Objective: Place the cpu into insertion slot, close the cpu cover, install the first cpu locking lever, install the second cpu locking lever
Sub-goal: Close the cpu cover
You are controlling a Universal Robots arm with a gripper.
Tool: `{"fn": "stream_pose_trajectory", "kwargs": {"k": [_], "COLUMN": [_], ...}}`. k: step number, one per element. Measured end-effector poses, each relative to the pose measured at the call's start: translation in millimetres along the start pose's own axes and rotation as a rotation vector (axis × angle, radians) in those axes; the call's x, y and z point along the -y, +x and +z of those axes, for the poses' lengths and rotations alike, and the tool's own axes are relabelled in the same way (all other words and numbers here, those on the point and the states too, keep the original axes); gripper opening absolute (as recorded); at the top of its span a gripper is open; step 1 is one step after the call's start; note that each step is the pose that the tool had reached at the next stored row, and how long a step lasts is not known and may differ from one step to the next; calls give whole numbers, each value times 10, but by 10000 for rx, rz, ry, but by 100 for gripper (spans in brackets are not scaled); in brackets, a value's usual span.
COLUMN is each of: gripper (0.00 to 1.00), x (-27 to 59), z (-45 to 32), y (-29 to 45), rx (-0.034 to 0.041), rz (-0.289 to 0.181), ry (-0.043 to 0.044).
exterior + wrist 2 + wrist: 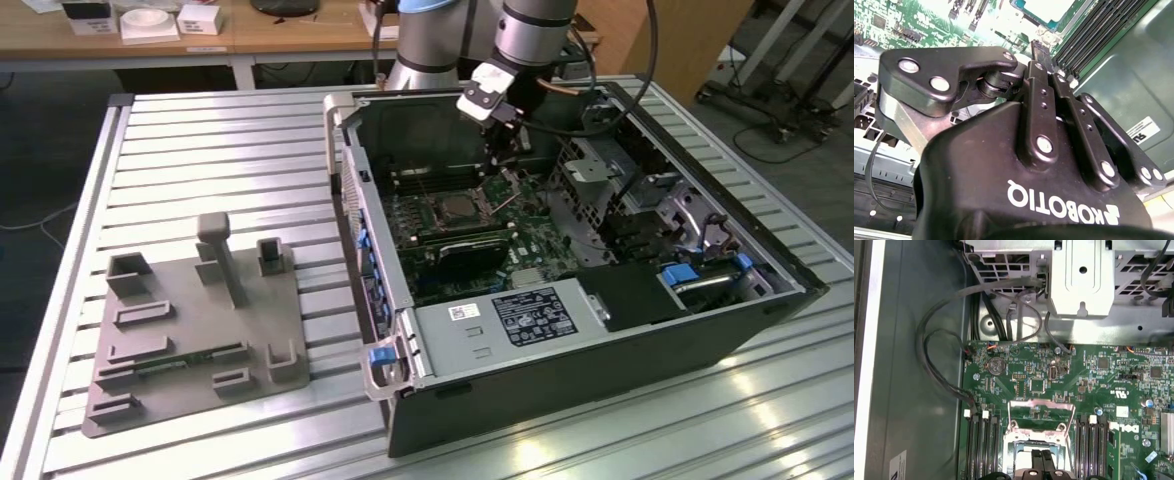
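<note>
Gripper (pixel 1042 455): fingers (pixel 1040 90) pressed together, nothing visible betw. them. Tips sit just over one edge of the insertion slot (pixel 1009 457) in first wrist view, inside the open pc case (pixel 601 370). Cpu (pixel 1046 9): pale flat plate w/ green edge in second wrist view, just beyond the fingertips, lying level, seemingly seated in the slot; can't tell for sure. Cpu cover (pixel 1041 403): thin silvery frame, raised off the slot, not closed, green board (pixel 1064 375) visible thru its cut-out. Either side of slot: banks of long dark memory slots (pixel 983 445), close beside it. Further out on board: round coin battery (pixel 995 365), well apart from slot. Past the board edge: black cables (pixel 929 355) looping over the grey case floor, plus perforated metal drive cage (pixel 1081 275). In exterior view: arm (pixel 527 30) extends down into the case from the far side. Labelled grey box (pixel 514 315) at the case's near end, w/ blue latch (pixel 380 355) beside it. Case lies on its side on slatted metal table (pixel 227 150). Grey fixture block (pixel 200 320) w/ upright pegs stands on table toward exterior view's left, well apart from case. Wooden desk (pixel 267 35) behind table.
</note>
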State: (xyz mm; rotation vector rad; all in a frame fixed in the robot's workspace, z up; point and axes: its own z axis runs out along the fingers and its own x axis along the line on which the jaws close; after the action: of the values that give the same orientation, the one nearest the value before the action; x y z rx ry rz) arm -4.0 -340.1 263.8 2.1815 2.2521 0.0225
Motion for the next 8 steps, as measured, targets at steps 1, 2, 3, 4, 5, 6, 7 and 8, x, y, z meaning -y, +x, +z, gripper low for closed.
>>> {"fn": "stream_pose_trajectory", "kwargs": {"k": [1,2,3,4,5,6,7,8], "gripper": [10,10,10,10,10,10,10,10], "x": [-13,-26,-40,-58,-72,-83,-89,-91], "z": [0,0,1,1,1,1,1,1], "y": [0,-1,-1,-2,-2,-2,-2,-2], "rx": [0,0,0,0,0,0,0,0], "rz": [0,0,0,0,0,-1,-1,0], "ry": [0,0,0,0,0,0,0,0]}}
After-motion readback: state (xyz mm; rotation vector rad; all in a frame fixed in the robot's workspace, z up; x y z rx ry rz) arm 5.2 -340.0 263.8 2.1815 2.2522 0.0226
